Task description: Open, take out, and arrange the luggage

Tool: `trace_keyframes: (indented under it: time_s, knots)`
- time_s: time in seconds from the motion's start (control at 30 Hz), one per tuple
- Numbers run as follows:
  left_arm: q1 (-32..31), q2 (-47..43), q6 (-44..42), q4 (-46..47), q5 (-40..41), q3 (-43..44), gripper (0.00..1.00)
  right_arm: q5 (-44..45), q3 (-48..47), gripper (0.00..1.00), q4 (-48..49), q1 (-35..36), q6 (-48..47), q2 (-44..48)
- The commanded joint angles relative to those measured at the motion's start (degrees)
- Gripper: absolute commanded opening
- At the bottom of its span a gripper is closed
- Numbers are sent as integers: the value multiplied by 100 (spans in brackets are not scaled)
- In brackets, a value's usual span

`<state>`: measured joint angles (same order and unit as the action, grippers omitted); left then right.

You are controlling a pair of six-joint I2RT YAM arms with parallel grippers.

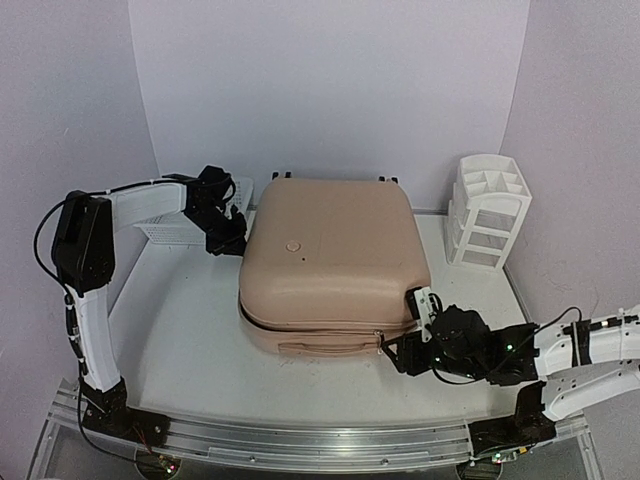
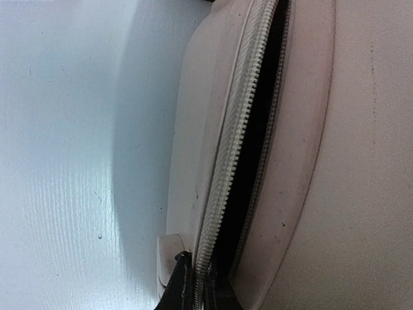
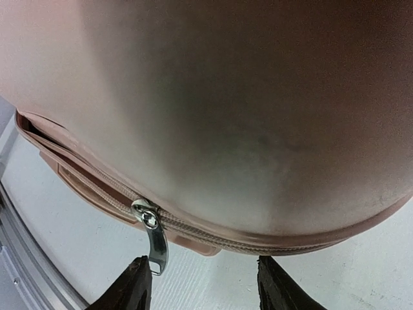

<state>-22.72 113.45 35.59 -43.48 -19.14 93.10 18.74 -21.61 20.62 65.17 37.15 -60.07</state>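
Overhead view: even, soft, slightly grainy light; faint shadow under the luggage [image 1: 330, 250] on the desk [image 1: 190, 340]. Left wrist view: bluish glare on desk, near shell soft. Right wrist view: dim, shell blurred and shadowed mid-frame; zipper pull [image 3: 157, 248] sharp.

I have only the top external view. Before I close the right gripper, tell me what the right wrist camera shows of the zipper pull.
Observer: The metal zipper pull hangs down from the luggage seam. Its end is close by one fingertip of the open right gripper, and nothing is gripped.
Operator: Now give me the left wrist view.
Observer: The left gripper is shut, with its tips at the seam. There the zip is undone, and a dark gap runs between the two rows of zipper teeth.
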Motion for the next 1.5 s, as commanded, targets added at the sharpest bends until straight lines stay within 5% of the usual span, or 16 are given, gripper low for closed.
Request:
trace_keyframes:
  time_s: [0.0,0.17,0.4,0.47,0.97,1.47]
  knots:
    - [228,447,245,262,411,404,0,257,-643,57,300,-156,-446,-490]
    - [354,869,167,262,220,1089,3,-263,-1052,57,420,-681,-605,-1039]
    - [417,682,-38,252,-68,1107,41,-315,-1186,54,553,-764,-84,-1425]
    - [416,368,-73,253,-85,901,46,-274,-1077,54,730,-713,122,-1520]
    - [420,-2694,-118,218,673,-1987,55,1226,-1233,52,294,92,198,-1360]
    - [-289,-5512,1859,1814,95,-5041,56,1774,-1724,40,565,119,396,-2526]
